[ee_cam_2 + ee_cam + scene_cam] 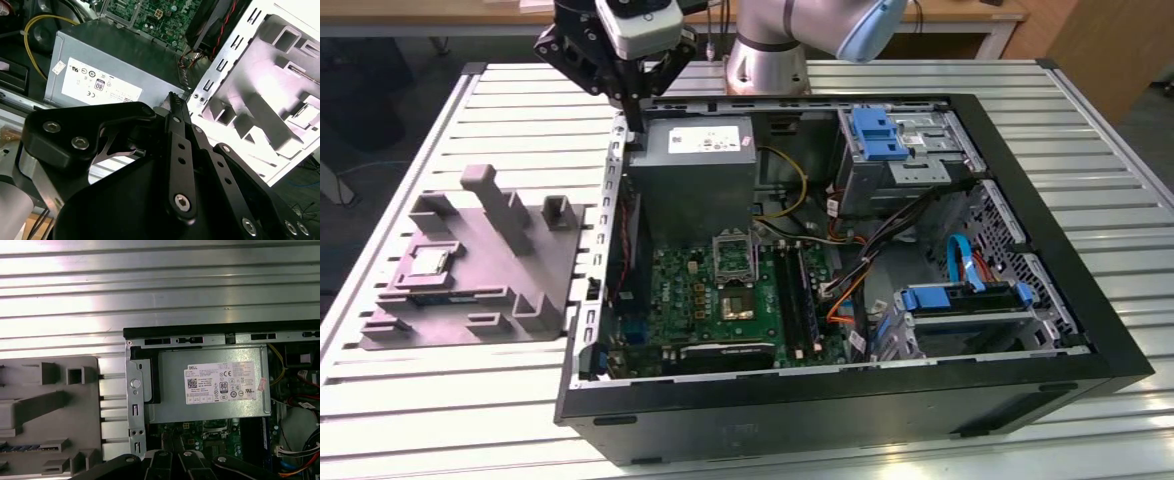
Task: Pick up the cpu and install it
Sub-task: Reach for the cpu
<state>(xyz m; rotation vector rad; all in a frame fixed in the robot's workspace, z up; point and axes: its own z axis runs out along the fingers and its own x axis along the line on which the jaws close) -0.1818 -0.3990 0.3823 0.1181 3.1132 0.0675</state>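
Exterior view, left to right. The cpu (427, 263) lies in the grey fixture (534, 275), at nine o'clock of the case (854, 400), and is not yet picked up. The gripper (630, 105), fingers closed on nothing, hangs over the case's eleven-o'clock corner. The power supply (700, 175) bears a white printed label (710, 140). The socket (736, 296) appears unfilled.

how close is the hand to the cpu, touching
Apart. The exterior view shows the hand over a corner of the case and the cpu lying on the grey fixture, well clear.
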